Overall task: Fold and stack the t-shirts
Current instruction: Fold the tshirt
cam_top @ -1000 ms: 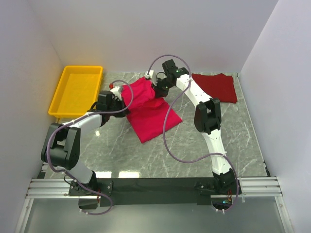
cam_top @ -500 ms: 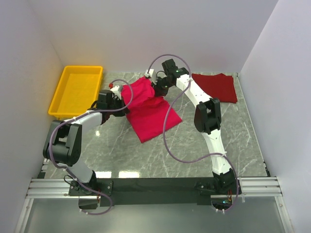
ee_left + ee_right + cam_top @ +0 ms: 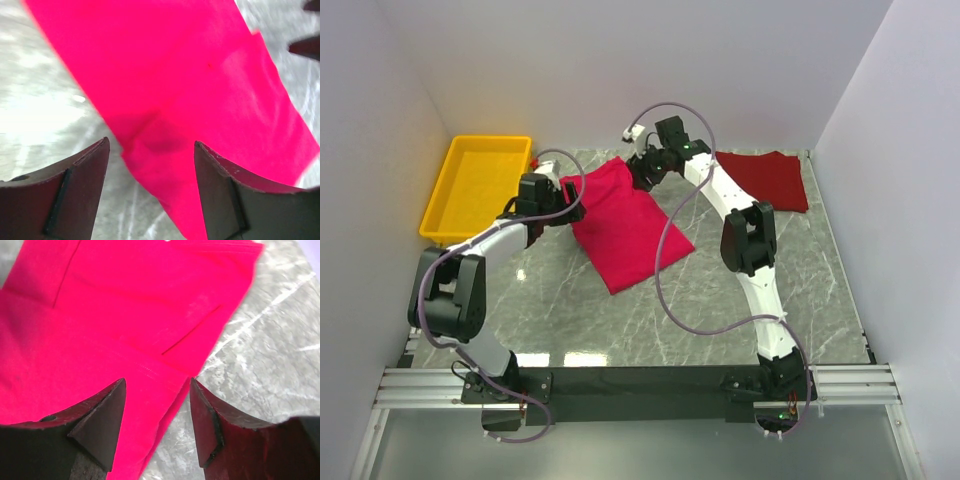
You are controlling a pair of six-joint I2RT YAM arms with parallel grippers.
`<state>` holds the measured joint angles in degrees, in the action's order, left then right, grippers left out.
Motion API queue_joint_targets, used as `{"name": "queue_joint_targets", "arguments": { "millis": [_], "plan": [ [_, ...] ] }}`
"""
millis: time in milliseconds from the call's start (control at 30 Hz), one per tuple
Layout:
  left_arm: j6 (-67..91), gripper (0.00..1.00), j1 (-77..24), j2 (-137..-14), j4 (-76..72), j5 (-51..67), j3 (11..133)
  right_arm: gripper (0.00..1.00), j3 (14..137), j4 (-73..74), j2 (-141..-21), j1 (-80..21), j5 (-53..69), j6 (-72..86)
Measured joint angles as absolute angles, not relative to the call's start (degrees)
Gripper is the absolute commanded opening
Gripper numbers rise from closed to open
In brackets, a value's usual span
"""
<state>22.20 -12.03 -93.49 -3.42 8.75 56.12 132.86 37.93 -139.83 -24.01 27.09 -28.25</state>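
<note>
At the far middle of the bench (image 3: 620,320), the crimson-pink t-shirt (image 3: 620,228) lies flat as one long panel, running obliquely from the far edge toward the centre. A second ago its far portion was gathered and raised between the two hands; it is now laid down but still creased, and both hands have released it.

The left hand (image 3: 568,196) stands at the panel's far-left corner with its fingers spread and nothing between them. In its wrist view the pink cloth (image 3: 200,75) lies on the bench below the gap. The right hand (image 3: 642,170) stands at the far-right corner, its fingers likewise apart and holding nothing. Its wrist view shows the cloth edge and bare marble beneath. Neither hand touches the fabric.

The maroon t-shirt (image 3: 765,180) rests as a flat rectangle at the far right of the bench, well apart from the pink one and seemingly already folded. The yellow tray (image 3: 490,139) sits at the far left, beside the left hand.

Judged from this arrangement, a lengthwise fold has just been set down. The panel is much longer than the maroon rectangle, so at least one crosswise fold probably remains. After that comes the transfer onto the maroon shirt to make the stack.
</note>
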Motion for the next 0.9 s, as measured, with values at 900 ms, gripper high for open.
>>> {"name": "queue_joint_targets", "arguments": {
  "millis": [900],
  "plan": [
    [62.4,0.75,-22.0,-53.9,-7.2,15.7,15.3,0.69,70.7,29.1,-106.1,-12.1,32.2,-4.9]
  ]
}}
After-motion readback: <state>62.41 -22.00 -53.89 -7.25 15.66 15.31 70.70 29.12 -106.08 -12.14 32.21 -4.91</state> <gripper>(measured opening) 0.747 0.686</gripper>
